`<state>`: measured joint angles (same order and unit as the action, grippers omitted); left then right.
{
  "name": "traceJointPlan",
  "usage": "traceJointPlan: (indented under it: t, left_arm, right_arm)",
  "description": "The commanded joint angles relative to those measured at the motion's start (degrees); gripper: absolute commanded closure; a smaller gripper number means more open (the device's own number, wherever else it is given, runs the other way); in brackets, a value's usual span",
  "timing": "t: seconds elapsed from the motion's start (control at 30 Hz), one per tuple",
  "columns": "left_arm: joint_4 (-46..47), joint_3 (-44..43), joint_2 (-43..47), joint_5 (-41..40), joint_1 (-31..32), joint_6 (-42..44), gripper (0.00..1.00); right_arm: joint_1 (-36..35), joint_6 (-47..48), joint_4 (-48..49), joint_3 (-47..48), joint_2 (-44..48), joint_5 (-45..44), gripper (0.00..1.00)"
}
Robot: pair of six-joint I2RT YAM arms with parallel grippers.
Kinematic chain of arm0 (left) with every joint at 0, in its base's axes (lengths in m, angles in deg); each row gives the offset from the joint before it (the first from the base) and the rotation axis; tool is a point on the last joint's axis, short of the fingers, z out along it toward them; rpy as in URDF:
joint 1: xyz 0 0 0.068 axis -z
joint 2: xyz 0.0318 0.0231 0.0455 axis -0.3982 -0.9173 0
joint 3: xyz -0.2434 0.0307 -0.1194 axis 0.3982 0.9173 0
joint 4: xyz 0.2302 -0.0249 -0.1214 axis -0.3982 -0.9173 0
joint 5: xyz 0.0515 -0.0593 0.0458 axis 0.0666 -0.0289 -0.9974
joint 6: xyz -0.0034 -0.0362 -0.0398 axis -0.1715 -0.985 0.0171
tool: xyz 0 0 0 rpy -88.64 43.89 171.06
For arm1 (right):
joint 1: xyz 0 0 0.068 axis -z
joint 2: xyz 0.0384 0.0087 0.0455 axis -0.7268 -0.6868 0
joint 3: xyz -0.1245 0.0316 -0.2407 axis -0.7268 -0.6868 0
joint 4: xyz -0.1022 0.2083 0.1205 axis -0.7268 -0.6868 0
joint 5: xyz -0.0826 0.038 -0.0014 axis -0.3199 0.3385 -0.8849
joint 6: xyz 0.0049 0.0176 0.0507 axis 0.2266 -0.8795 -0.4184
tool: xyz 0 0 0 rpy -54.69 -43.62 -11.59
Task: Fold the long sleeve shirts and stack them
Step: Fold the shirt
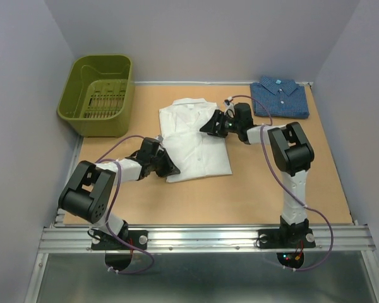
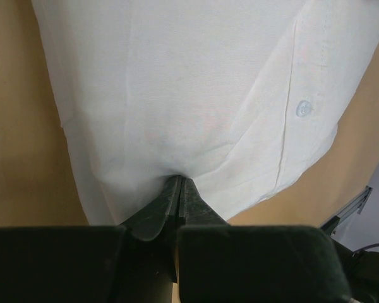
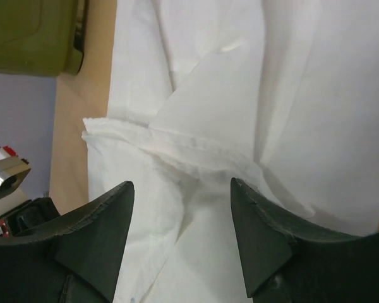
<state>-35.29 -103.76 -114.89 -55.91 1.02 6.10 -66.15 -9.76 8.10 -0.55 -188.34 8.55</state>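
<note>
The white shirt (image 1: 196,136) lies partly folded in the middle of the table, collar toward the far side. My left gripper (image 1: 174,169) is shut on its near left edge; in the left wrist view the closed gripper (image 2: 179,180) pinches the white cloth (image 2: 177,95). My right gripper (image 1: 206,128) is open just above the shirt's right side; in the right wrist view the gripper (image 3: 182,184) straddles a folded fold of white cloth (image 3: 208,151). The dark blue shirt (image 1: 279,96) lies folded at the far right corner.
An olive green basket (image 1: 98,95) stands at the far left, also showing in the right wrist view (image 3: 31,35). Grey walls enclose the table on three sides. A metal rail (image 1: 208,237) runs along the near edge.
</note>
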Motion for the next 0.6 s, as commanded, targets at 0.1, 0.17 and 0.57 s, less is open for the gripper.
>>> traceJointPlan:
  t: [0.1,0.17,0.57]
  left_arm:
    - [-3.8,1.6,-1.2,-0.8,-0.1,2.7,0.93]
    - [-4.1,1.1,-0.8,-0.5,-0.1,3.3,0.92]
    - [-6.4,-8.4,11.4,-6.3,-2.2,5.8,0.76]
  right_arm:
    - [4.8,-0.4,4.9,5.8,-6.2,0.5,0.32]
    - [5.2,-0.2,5.4,5.7,-6.1,0.0,0.32]
    - [5.2,-0.3,3.6,-0.7,13.0,0.5,0.32]
